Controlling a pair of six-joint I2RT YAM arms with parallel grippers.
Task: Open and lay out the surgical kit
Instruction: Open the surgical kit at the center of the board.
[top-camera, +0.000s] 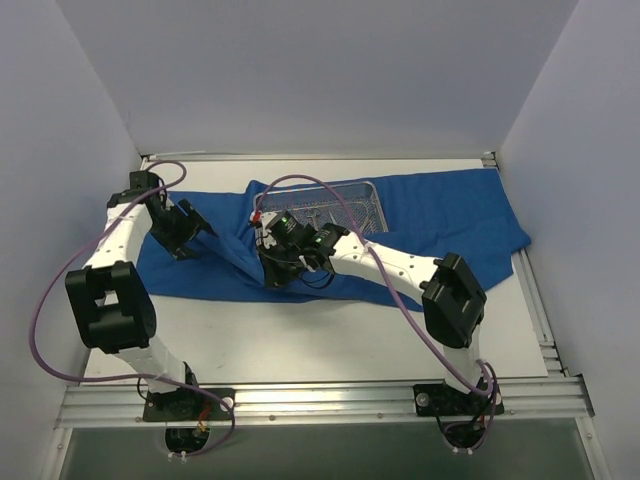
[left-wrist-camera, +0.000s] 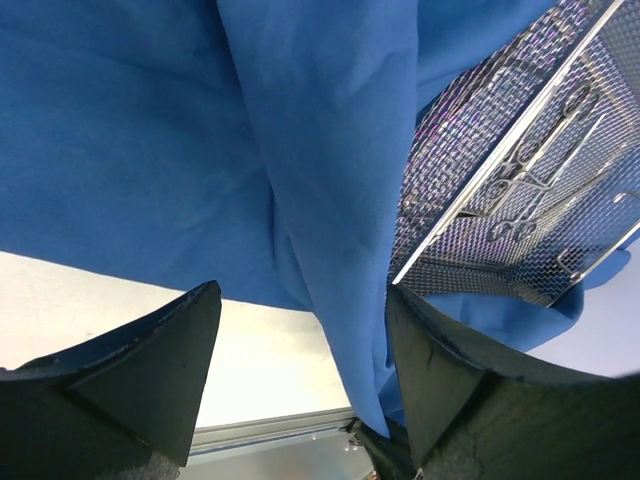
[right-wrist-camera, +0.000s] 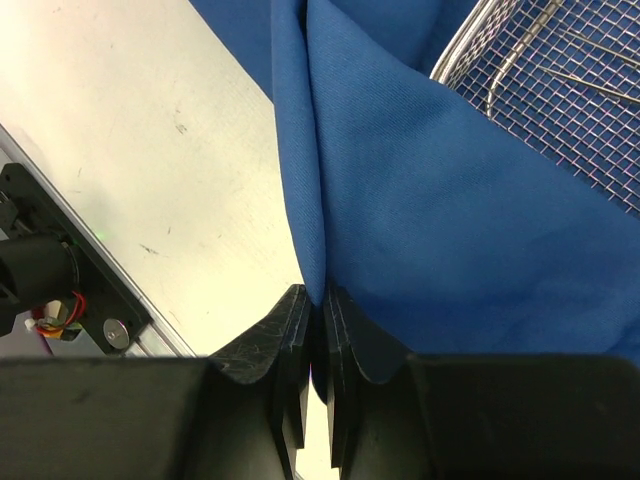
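While right gripper (right-wrist-camera: 318, 298) pinches a fold of soft blue cloth (right-wrist-camera: 430, 200) | left gripper (left-wrist-camera: 302, 305) apart | wire-mesh tray (left-wrist-camera: 450, 140) rectangular

The large royal-blue cloth wrap (top-camera: 440, 215) is one plain blue with no pattern, darker in the creases of its folds. The shallow rectangular silver wire-mesh tray (left-wrist-camera: 450, 120) shows a fine bright grid, and the thin scissor-like steel instruments (left-wrist-camera: 525, 175) in it are the same silver. The flat table top (top-camera: 330, 335) is off-white. The left gripper (left-wrist-camera: 300, 295) and the right gripper (right-wrist-camera: 322, 300) are matt black.
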